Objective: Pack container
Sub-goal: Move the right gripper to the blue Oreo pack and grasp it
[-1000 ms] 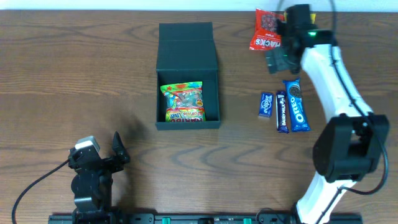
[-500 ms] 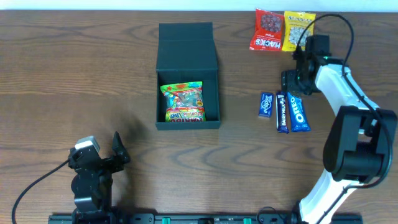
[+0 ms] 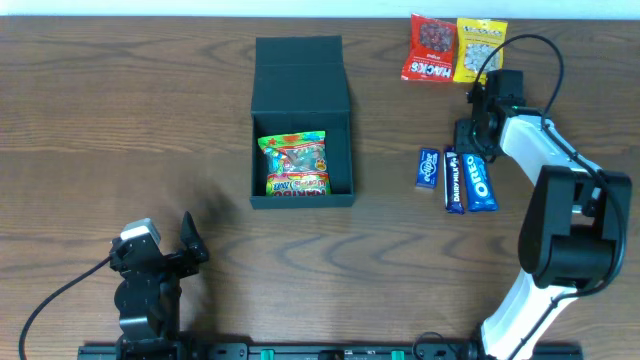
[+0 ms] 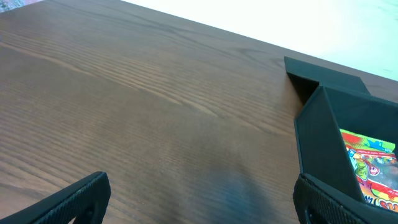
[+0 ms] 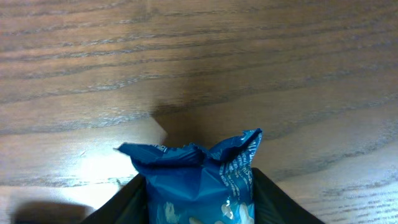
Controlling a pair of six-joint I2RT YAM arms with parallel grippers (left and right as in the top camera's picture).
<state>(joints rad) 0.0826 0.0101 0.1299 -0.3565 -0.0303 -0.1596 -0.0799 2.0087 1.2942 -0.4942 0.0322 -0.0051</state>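
Note:
The container (image 3: pixel 300 75) is a dark teal box left of the table's middle, its lid folded back. A colourful candy packet (image 3: pixel 295 165) lies inside it. In the left wrist view the container's (image 4: pixel 323 130) near wall and the candy packet (image 4: pixel 373 162) sit at the right. My right gripper (image 3: pixel 472 140) is down over the far end of a blue Oreo packet (image 3: pixel 481 182). The right wrist view shows both fingers pressed on the sides of the Oreo packet (image 5: pixel 199 177), so my right gripper (image 5: pixel 199 190) is shut on it. My left gripper (image 3: pixel 175 255) rests open at the front left, nothing between its fingers (image 4: pixel 81 193).
A small blue bar (image 3: pixel 428 168) and a dark blue chocolate bar (image 3: pixel 454 180) lie just left of the Oreo packet. A red packet (image 3: pixel 430 47) and a yellow packet (image 3: pixel 480 48) sit at the back right edge. Bare wood lies ahead of the left gripper.
My right gripper came forward from beside the red packet, dropped onto the Oreo packet's far end and closed its jaws on it. The left arm has not moved.

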